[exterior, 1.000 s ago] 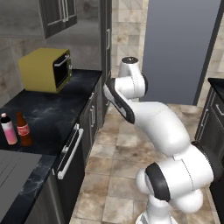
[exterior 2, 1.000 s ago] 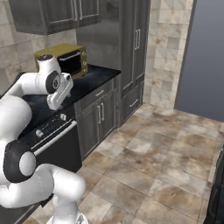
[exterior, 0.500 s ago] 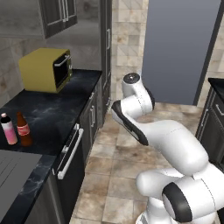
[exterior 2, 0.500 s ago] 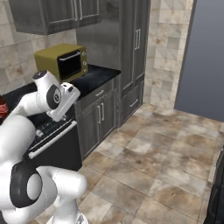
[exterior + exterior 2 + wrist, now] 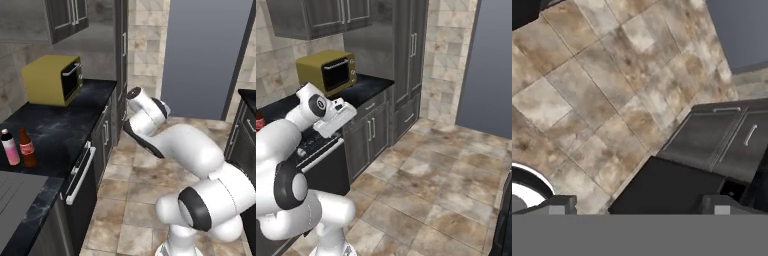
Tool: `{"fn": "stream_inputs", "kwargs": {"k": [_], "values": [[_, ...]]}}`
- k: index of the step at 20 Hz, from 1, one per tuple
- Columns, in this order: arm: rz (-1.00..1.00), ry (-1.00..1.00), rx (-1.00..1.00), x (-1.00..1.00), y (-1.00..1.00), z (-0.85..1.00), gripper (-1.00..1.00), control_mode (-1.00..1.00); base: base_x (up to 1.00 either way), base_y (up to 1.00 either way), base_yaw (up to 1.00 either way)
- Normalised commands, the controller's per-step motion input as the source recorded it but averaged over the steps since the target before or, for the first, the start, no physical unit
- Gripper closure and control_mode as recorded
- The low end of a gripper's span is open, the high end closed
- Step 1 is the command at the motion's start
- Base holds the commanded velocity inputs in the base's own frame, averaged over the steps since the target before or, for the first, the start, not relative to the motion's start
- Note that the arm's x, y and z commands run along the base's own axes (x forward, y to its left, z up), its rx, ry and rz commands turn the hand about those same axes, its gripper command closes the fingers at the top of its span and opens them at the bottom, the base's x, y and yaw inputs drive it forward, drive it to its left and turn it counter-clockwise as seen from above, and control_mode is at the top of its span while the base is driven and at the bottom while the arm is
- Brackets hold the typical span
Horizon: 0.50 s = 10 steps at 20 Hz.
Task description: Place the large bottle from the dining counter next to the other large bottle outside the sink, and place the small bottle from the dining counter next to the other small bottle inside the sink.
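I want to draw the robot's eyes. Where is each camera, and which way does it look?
Left base view: behind the arm, on its left, looking forward and down at the black counter with the yellow microwave, pink bottle and brown bottle.
Right base view: behind on the right, arm at lower left, facing the same counter and grey cabinets.
Hand view: on the hand, looking down at the tiled floor; open jaws' tips at the bottom.
Both base views share the microwave.
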Motion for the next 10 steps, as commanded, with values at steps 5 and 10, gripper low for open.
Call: {"fn": "stream_inputs", "kwargs": {"k": [5,10], "values": [[-0.37,-0.06,0.14,0.19,-0.69,0.02,-1.00,-1.00,0.00,0.00,0.00],[-0.25,-0.09,0.41,0.02,-0.66,0.00,-1.00,-1.00,0.00,0.00,0.00]]}}
